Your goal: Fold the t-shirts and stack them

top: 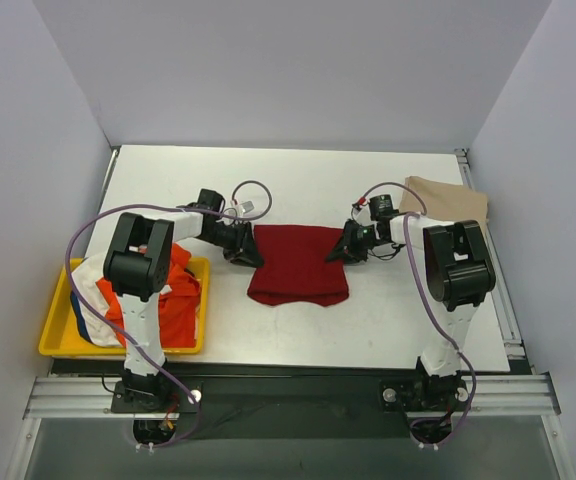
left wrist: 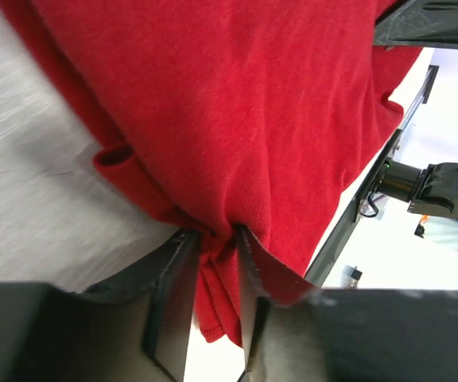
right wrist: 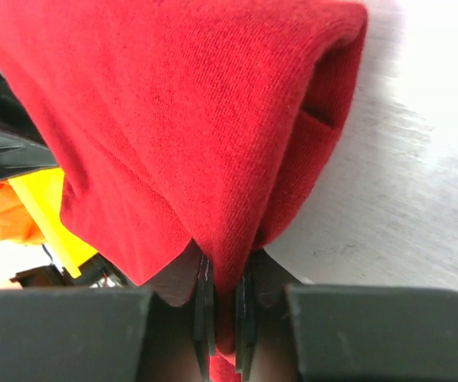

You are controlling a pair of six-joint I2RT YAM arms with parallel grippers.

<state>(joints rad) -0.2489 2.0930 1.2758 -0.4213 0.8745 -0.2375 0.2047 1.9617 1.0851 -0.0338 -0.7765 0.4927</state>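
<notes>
Grippers are both engaged on one garment; entries run across the table [top: 388, 325] from its left side. Far left, near edge: yellow tray [top: 53, 345] holding a heap of the orange shirt [top: 180, 300], the white shirt [top: 90, 290] and a sliver of the blue shirt [top: 79, 325], all unfolded. Left gripper [top: 245, 247] reaches inward from beside the tray, fingers opening on a bunched pinch of the dark red shirt [top: 298, 265] at its left side edge; the left wrist view shows cloth gathered between the pads, table just beneath. The red shirt lies mid-table, squarely between the two arms, already doubled into a rough rectangle. Both pinch points sit about midway along its side edges, so similar amounts of cloth lie on either side of the line joining them. Right gripper [top: 346, 246] holds the right side edge, fingers nearly touching with a doubled layer clamped between. Far right corner: the tan shirt [top: 450, 200], flat, right beside the right arm. Judgement: the grip line runs left-right, so the next fold probably carries the far end toward the near hem. Both arms are equally near and must travel together, or the edge skews.
</notes>
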